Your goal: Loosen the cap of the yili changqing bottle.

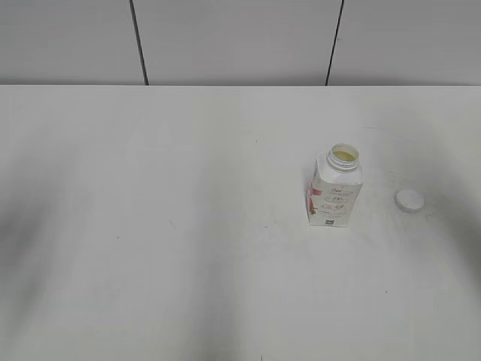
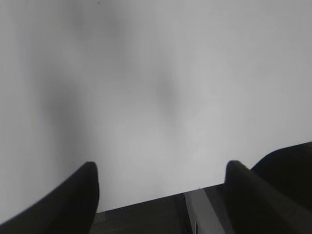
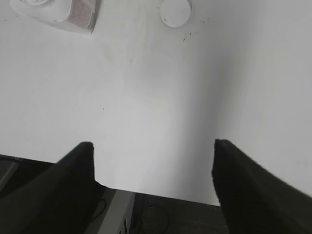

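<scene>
The yili changqing bottle (image 1: pixel 335 189) stands upright on the white table (image 1: pixel 188 226), right of the middle, its neck open with pale liquid showing inside. Its shoulder and part of its neck show at the top left of the right wrist view (image 3: pixel 63 12). The white cap (image 1: pixel 409 200) lies flat on the table to the bottle's right, apart from it, and shows at the top of the right wrist view (image 3: pixel 176 12). Neither arm is in the exterior view. My left gripper (image 2: pixel 161 170) is open and empty over the table's front edge. My right gripper (image 3: pixel 152 146) is open and empty, well short of the cap.
A grey panelled wall (image 1: pixel 240 41) runs behind the table's far edge. The table's front edge and a dark frame below it show in both wrist views (image 2: pixel 146 214).
</scene>
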Controlling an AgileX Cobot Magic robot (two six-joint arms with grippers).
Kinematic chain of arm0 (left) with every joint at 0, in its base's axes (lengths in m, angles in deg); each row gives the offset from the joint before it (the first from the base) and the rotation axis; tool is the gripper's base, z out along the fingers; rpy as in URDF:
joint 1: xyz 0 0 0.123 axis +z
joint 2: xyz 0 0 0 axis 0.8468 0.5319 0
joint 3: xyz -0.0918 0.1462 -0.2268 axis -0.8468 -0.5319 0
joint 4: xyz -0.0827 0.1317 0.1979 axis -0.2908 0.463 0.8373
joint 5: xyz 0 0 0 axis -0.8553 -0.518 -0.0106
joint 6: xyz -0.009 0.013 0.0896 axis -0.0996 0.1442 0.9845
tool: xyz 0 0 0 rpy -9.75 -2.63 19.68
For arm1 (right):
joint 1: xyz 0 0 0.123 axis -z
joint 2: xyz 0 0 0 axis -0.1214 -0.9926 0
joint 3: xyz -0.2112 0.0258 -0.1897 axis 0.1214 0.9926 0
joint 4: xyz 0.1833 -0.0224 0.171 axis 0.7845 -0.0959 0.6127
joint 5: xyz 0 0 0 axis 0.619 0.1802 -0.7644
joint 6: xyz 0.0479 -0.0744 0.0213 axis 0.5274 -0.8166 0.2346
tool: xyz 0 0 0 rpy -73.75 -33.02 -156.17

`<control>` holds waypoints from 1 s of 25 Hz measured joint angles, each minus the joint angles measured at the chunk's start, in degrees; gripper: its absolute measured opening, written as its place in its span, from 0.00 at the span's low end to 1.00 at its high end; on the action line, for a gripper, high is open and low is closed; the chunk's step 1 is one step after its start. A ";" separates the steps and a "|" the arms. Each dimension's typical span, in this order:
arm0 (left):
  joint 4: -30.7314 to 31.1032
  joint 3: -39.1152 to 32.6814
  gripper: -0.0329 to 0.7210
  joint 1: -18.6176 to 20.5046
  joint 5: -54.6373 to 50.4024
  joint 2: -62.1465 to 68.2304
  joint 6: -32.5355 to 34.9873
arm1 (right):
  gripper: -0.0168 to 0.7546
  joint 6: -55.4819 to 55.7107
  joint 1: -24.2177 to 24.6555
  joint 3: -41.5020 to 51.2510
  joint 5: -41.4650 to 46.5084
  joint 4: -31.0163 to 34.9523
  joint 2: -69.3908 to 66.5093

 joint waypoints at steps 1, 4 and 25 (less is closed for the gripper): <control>-0.20 -0.79 0.70 0.00 0.00 -1.98 0.00 | 0.79 0.00 0.00 1.02 0.00 0.00 1.21; -0.89 -2.55 0.70 0.00 -0.13 -9.28 -0.16 | 0.79 0.00 0.00 4.80 0.00 0.00 5.43; -4.67 -12.44 0.69 0.00 -1.08 -46.36 -0.18 | 0.79 -0.13 0.00 22.90 -4.09 0.06 34.60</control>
